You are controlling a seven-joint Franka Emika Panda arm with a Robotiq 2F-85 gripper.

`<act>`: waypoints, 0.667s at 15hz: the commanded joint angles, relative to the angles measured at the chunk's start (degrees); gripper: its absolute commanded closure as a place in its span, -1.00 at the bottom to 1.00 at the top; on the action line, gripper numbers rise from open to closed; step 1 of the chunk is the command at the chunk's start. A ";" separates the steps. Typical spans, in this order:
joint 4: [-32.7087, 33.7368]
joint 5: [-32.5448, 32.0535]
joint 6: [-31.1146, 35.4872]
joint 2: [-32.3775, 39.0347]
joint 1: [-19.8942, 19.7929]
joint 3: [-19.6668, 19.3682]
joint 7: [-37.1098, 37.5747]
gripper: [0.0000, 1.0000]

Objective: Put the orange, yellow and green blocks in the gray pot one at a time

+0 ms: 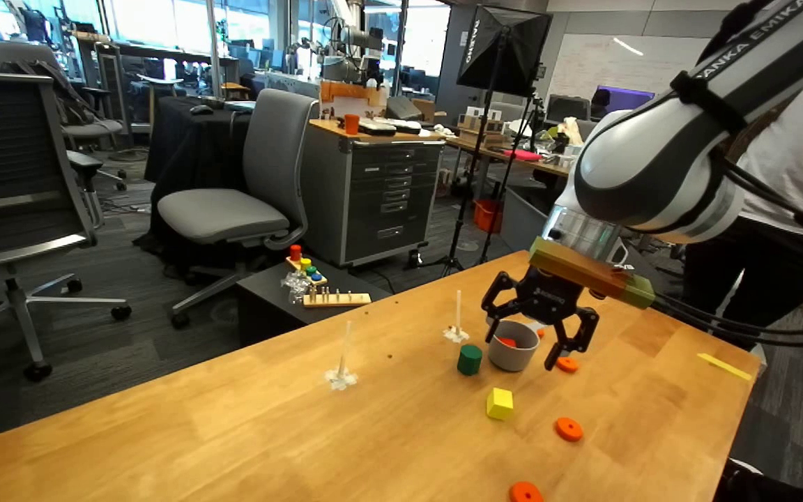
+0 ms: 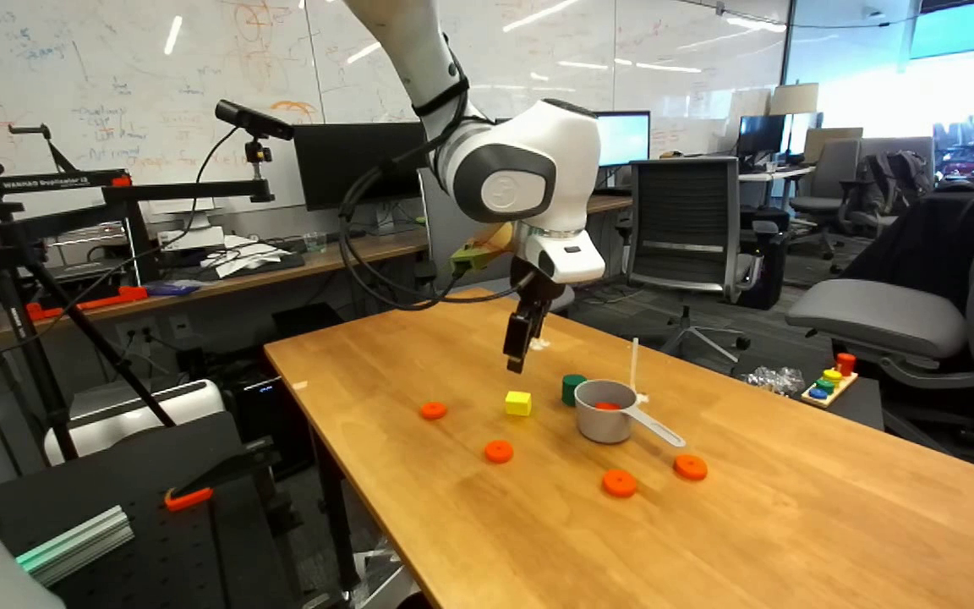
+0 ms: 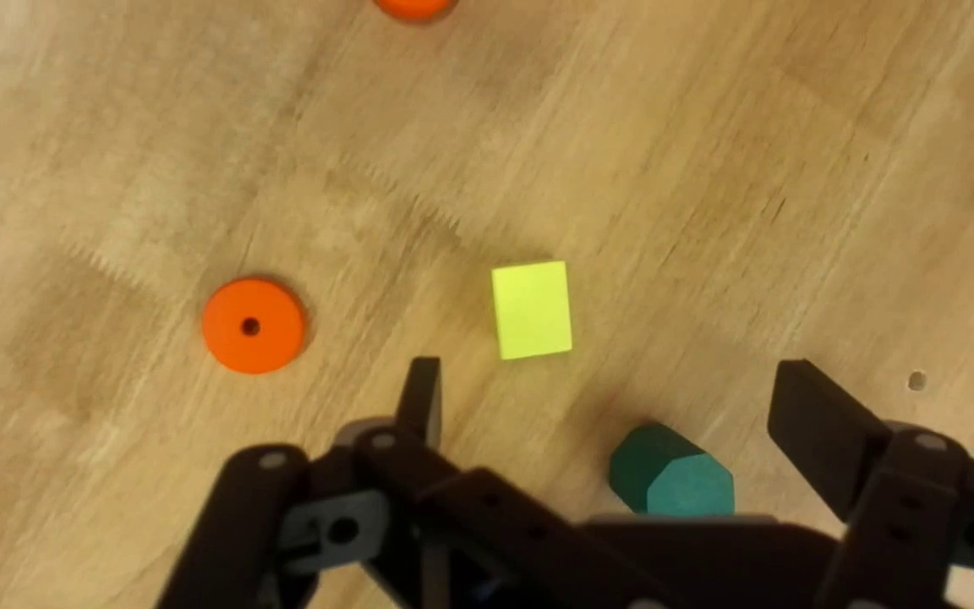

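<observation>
The gray pot (image 1: 511,360) stands on the table, and its handle shows in an exterior view (image 2: 604,427). Something red-orange, likely the orange block (image 2: 607,406), lies inside it; only its top shows. The green block (image 1: 470,360), a short many-sided cylinder, stands just beside the pot. The yellow block (image 1: 500,404) sits on the bare table a little apart from both; it also shows in the wrist view (image 3: 533,309). My gripper (image 3: 610,365) is open and empty, above the table. In the wrist view the green block (image 3: 673,474) appears between the fingers, lower down, and the yellow block lies ahead of the fingertips.
Several flat orange discs (image 2: 499,451) lie around the pot and yellow block; two show in the wrist view (image 3: 254,326). Two thin upright pegs on white taped bases stand on the table, one near the pot (image 1: 459,314) and one farther off (image 1: 344,352).
</observation>
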 commanded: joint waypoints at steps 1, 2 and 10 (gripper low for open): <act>4.92 -0.59 -7.26 1.88 0.70 -0.25 2.87 -1.00; 5.64 -0.83 -8.68 2.17 1.04 -0.56 3.90 -1.00; 5.99 -1.32 -12.25 3.24 2.26 -2.53 14.04 -1.00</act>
